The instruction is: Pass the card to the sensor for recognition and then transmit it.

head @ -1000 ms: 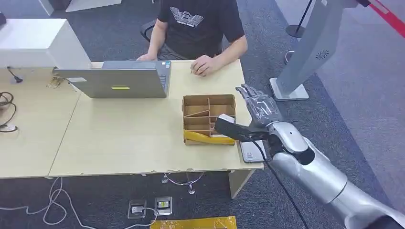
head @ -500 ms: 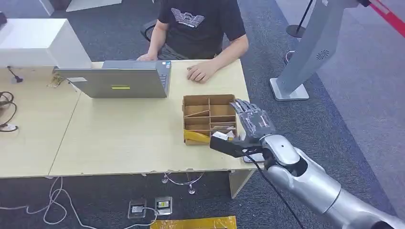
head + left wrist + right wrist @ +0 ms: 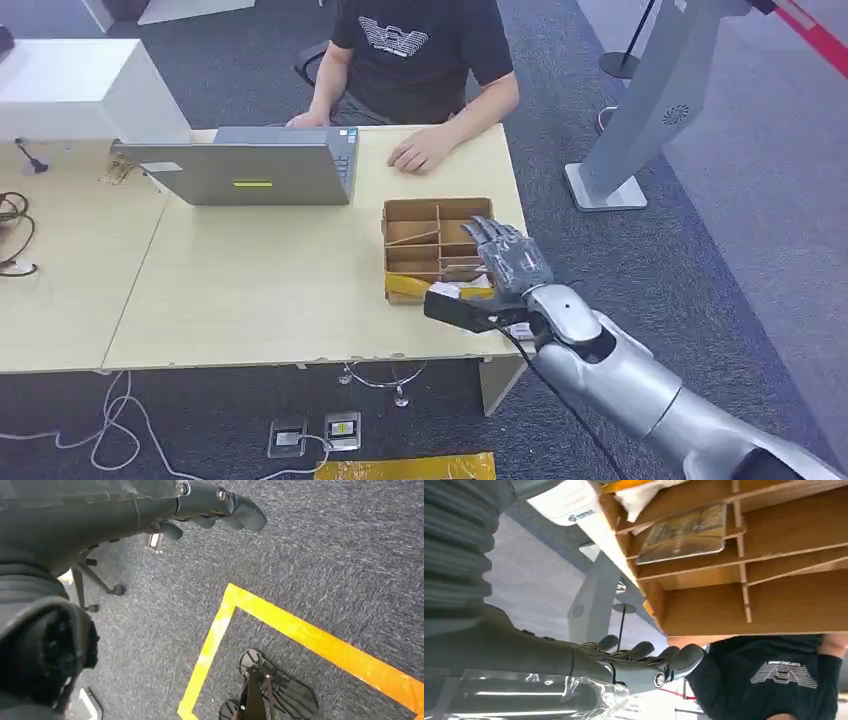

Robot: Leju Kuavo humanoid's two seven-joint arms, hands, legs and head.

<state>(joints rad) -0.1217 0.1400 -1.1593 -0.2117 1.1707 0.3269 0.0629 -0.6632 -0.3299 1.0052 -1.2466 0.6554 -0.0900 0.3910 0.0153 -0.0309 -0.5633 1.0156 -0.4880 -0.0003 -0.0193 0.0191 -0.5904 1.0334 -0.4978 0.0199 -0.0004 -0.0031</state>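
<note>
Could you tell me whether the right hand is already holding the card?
No, the right hand is open beside the cardboard box, and the card lies in a compartment.

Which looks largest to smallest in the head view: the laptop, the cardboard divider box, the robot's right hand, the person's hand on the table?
1. Laptop.
2. Cardboard divider box, partly covered by the hand.
3. Right hand; it sits nearer the camera, so its apparent size is inflated.
4. Person's hand, smallest.
</note>
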